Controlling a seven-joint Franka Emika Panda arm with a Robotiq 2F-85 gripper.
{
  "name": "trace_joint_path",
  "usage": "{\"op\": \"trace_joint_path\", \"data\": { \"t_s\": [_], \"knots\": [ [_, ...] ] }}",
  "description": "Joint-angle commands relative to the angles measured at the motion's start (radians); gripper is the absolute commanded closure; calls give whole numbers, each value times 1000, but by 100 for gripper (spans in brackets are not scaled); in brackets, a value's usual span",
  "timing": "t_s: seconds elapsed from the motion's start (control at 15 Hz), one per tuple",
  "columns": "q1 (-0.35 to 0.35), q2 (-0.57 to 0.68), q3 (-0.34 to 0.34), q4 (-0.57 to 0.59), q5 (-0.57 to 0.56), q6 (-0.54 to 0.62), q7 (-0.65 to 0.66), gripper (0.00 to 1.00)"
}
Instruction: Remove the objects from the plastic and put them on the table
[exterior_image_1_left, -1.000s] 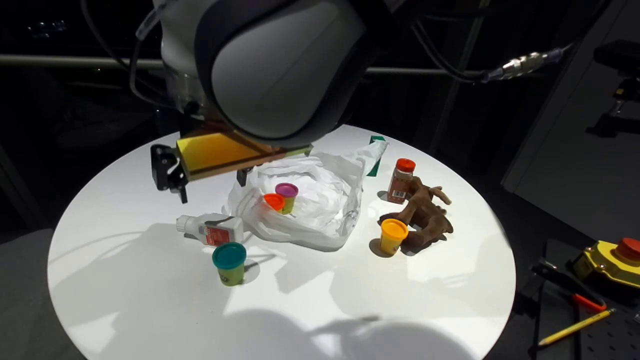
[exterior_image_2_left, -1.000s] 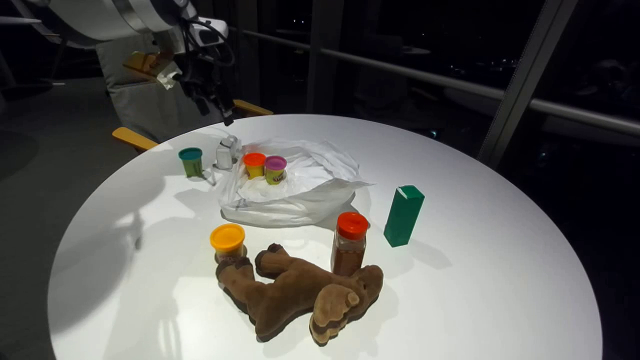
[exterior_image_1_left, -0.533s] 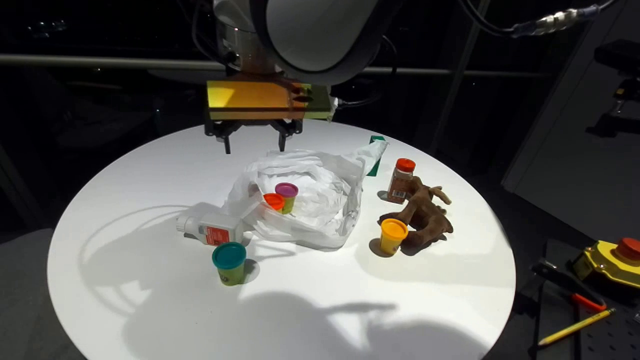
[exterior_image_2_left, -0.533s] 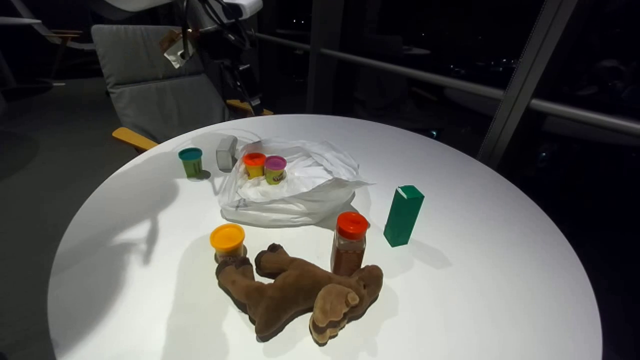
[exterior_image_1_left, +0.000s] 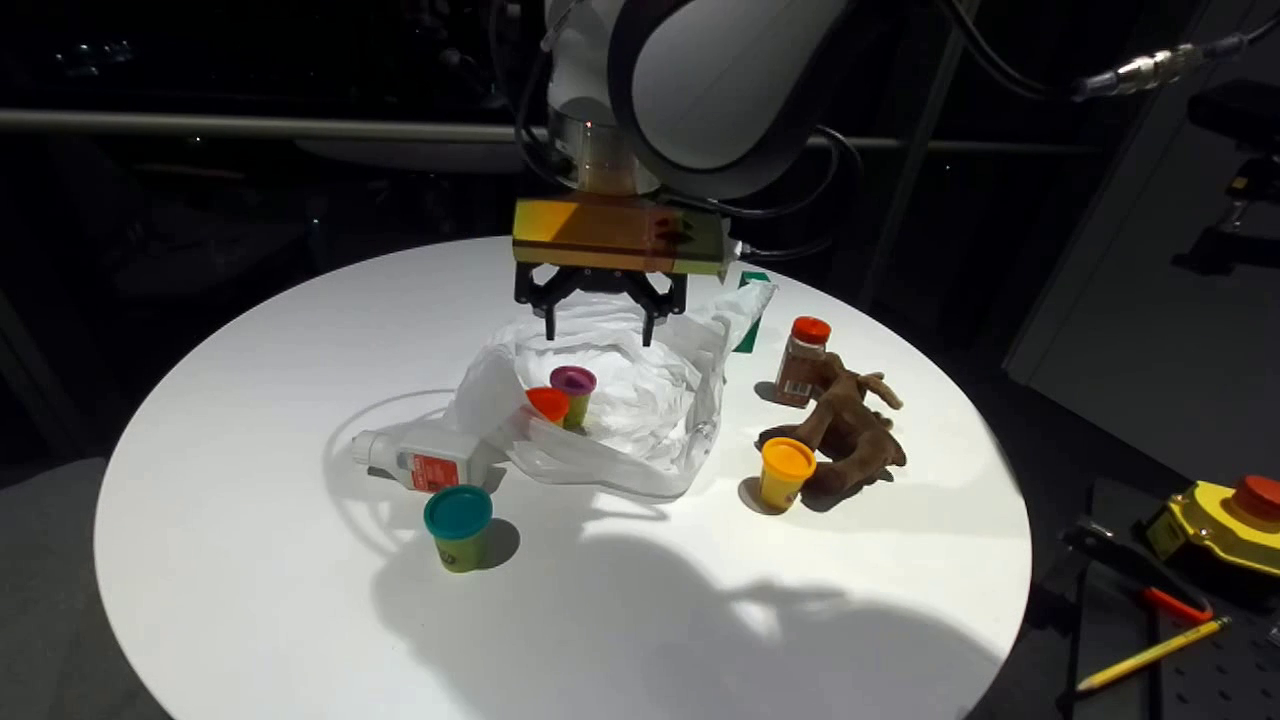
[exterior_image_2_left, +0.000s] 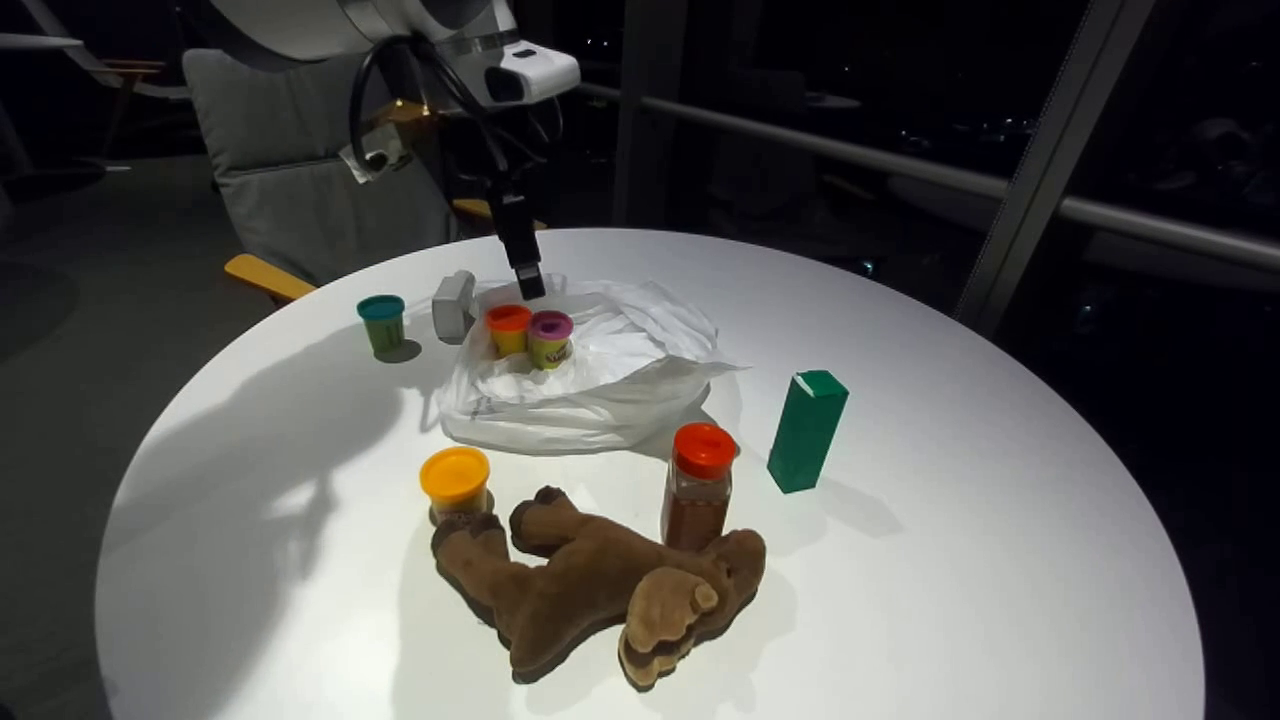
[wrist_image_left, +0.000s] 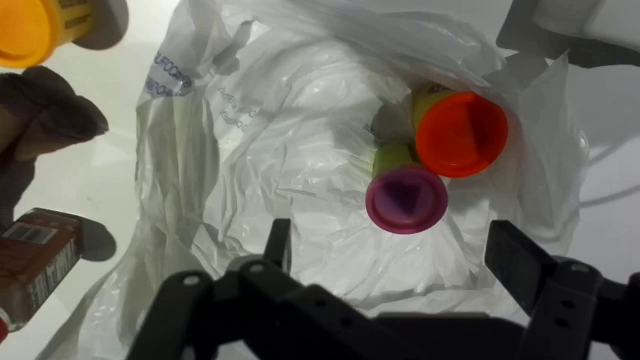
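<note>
The gripper (exterior_image_1_left: 598, 340) stands above the plastic bag (exterior_image_2_left: 590, 425), jaws wide apart and directed downward. Inside the bag, the orange-lidded cup (wrist_image_left: 460, 135) and purple-lidded cup (wrist_image_left: 407, 200) sit close together near one wall; crumpled folds occupy the remaining floor. Just outside that wall lies the white bottle (exterior_image_1_left: 420, 448), with the green cup (exterior_image_1_left: 459, 525) upright beside it. The yellow cup (exterior_image_2_left: 455, 480), plush animal (exterior_image_2_left: 590, 580) and red-capped bottle (exterior_image_2_left: 698, 500) form a tight group near the bag. In an exterior view, wide white surface of the table (exterior_image_2_left: 950, 520) runs from the green box (exterior_image_2_left: 808, 432) to the rim.

Relative to half a second ago, the gripper is farther over the bag; bag and cups have kept their places. A shadow (wrist_image_left: 402, 196) now crosses the lid of the purple-lidded cup.

Markings: the bag carries blue print (wrist_image_left: 167, 77), creased and only partly legible. The red-capped bottle shows a barcode (wrist_image_left: 30, 232); its small text is blurred. The white bottle's red label (exterior_image_1_left: 435, 472) and the purple-lidded cup's dark script (exterior_image_2_left: 557, 355) are too small to read from here.
</note>
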Motion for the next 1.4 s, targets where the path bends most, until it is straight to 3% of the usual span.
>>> {"op": "trace_joint_path", "data": {
  "t_s": [0.0, 0.33, 0.67, 1.27, 1.33],
  "knots": [
    [-106, -4, 90, -21, 122, 40, -77, 0],
    [-175, 65, 132, 23, 254, 104, -153, 0],
    [-198, 133, 157, 81, 339, 113, -227, 0],
    [-174, 216, 126, 176, 344, 105, -236, 1],
    [-175, 224, 125, 185, 345, 104, -236, 26]
  ]
}}
